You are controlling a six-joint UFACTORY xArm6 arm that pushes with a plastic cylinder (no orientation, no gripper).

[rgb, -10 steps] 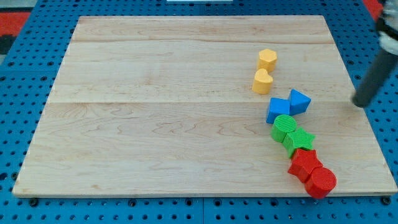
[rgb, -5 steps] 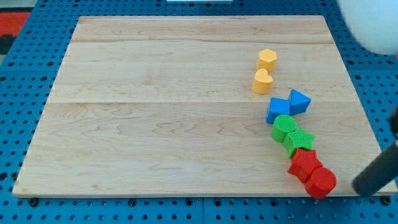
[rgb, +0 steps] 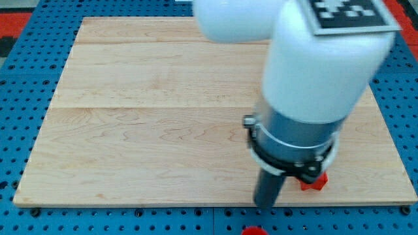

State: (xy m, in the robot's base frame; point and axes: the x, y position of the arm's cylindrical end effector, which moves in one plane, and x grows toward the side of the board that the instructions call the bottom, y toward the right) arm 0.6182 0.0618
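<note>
The white and grey arm [rgb: 307, 85] fills the view's right half and hides most of the blocks. My tip [rgb: 264, 207] stands at the board's bottom edge, right of centre. Nearest to it, to the right, is a corner of a red block [rgb: 314, 181] peeking out from under the arm's collar, with a small gap between them. A sliver of another red piece [rgb: 255, 230] shows at the view's bottom edge, off the board and just below my tip; its shape cannot be made out. No yellow, blue or green blocks are in sight.
The wooden board [rgb: 144, 117] lies on a blue pegboard table [rgb: 19, 98]. A black-and-white marker tag [rgb: 346, 10] sits on top of the arm.
The rod swept left from the board's bottom right corner to the bottom edge right of centre. The arm now covers the block chain. A red piece now lies off the board.
</note>
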